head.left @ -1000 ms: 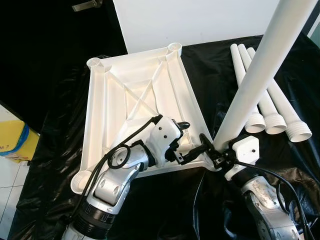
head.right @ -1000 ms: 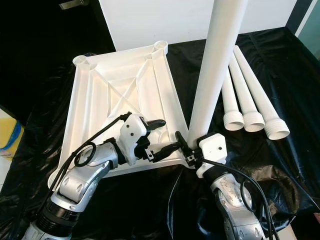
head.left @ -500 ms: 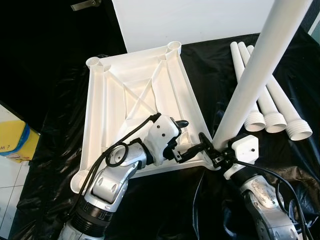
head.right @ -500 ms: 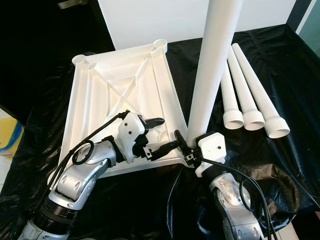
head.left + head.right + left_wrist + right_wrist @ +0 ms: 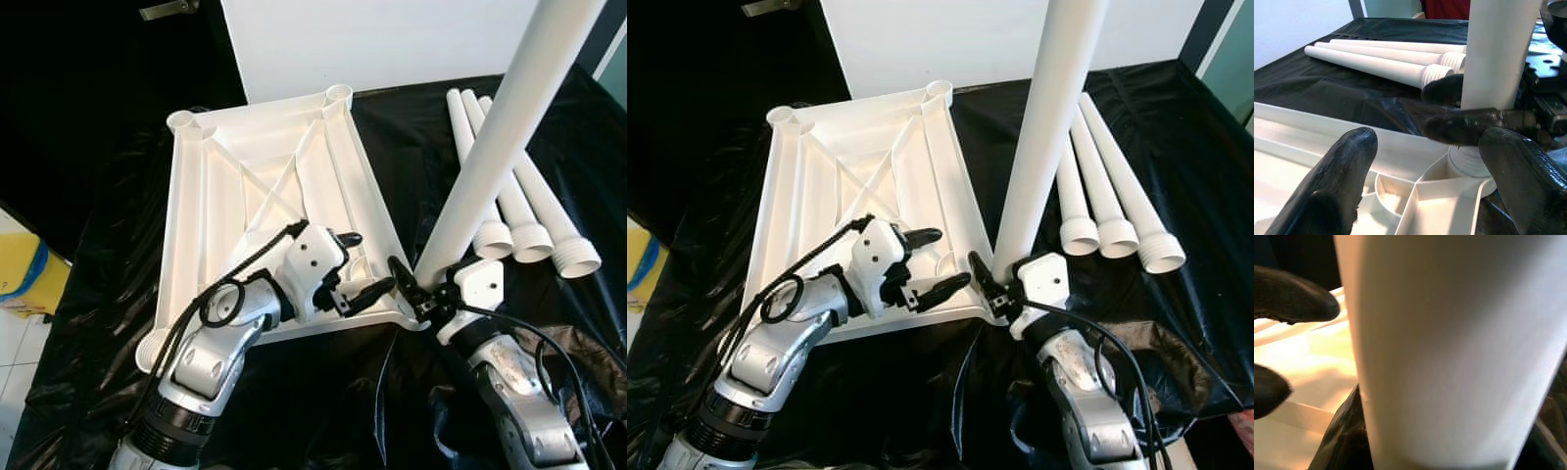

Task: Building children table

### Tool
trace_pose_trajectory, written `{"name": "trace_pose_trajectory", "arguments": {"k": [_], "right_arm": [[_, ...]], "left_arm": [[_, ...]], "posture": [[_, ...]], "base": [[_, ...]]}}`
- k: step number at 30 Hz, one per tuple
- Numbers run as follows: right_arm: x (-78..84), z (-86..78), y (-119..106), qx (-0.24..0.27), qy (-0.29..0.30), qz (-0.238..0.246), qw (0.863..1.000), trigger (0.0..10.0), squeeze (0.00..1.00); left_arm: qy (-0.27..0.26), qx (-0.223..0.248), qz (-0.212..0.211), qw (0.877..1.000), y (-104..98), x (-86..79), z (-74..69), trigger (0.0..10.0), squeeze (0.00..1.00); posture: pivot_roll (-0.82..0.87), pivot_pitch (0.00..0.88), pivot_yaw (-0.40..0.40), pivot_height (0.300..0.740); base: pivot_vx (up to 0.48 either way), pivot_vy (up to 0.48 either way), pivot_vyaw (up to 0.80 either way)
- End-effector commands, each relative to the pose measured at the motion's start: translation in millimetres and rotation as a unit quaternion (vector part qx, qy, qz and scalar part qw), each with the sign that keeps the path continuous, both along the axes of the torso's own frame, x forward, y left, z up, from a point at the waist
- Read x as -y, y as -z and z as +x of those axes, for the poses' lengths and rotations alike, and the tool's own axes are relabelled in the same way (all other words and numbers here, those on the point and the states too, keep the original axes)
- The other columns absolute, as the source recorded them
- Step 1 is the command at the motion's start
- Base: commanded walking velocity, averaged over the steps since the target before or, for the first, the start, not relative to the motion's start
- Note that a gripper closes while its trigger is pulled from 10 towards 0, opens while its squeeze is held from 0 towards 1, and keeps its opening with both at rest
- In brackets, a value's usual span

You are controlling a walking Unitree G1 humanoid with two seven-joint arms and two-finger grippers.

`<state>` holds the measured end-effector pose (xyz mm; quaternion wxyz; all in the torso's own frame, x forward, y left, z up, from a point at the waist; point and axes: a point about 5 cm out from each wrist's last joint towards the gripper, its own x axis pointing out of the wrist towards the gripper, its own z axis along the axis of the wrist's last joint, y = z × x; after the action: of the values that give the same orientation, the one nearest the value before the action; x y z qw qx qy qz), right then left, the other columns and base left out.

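— What's under you?

— Black sheeting [image 5: 88,294], with the white tabletop [image 5: 211,211] lying upside down on it so its corner sockets face up. From my head, three spare legs [image 5: 529,211] lie beside the tabletop, well apart from it.

— And the fourth leg?

— My right gripper [image 5: 416,294] is clamped round the upright leg [image 5: 495,137] near its base, forearm reaching up from below, at the tabletop's near corner socket [image 5: 1466,164].

— Your left wrist view?

— My left gripper [image 5: 1425,161], fingers spread and empty, hovers over the tabletop beside that socket, not touching it.

— Right wrist?

— The leg, very close.
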<state>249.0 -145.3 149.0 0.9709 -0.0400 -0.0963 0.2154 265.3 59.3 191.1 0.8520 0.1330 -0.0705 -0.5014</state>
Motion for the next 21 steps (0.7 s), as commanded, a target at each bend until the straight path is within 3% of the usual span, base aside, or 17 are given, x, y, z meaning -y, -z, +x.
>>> {"name": "trace_pose_trajectory", "arguments": {"k": [1, 14, 21], "right_arm": [[1.3, 1.7, 15.8, -0.047, 0.0, -0.002, 0.999, 10.0, 0.0], [2.1, 2.8, 15.5, -0.044, -0.01, -0.004, 0.999, 10.0, 0.0], [2.3, 8.1, -7.5, -0.013, -0.017, 0.009, 1.0, 10.0, 0.0]], "left_arm": [[-0.028, 0.0, 0.003, 1.0, 1.7, -5.2, 1.7, 10.0, 0.0], [-0.03, 0.004, 0.004, 1.0, -0.1, -6.3, 2.9, 10.0, 0.0], [-0.03, 0.009, 0.003, 0.999, -4.6, -8.5, 6.7, 10.0, 0.0]], "posture": [[-0.06, 0.101, 0.054, 0.74], [-0.06, 0.101, 0.06, 0.74], [-0.06, 0.108, 0.065, 0.74]], "base": [[0.0, 0.0, 0.0], [0.0, 0.0, 0.0], [0.0, 0.0, 0.0]]}}
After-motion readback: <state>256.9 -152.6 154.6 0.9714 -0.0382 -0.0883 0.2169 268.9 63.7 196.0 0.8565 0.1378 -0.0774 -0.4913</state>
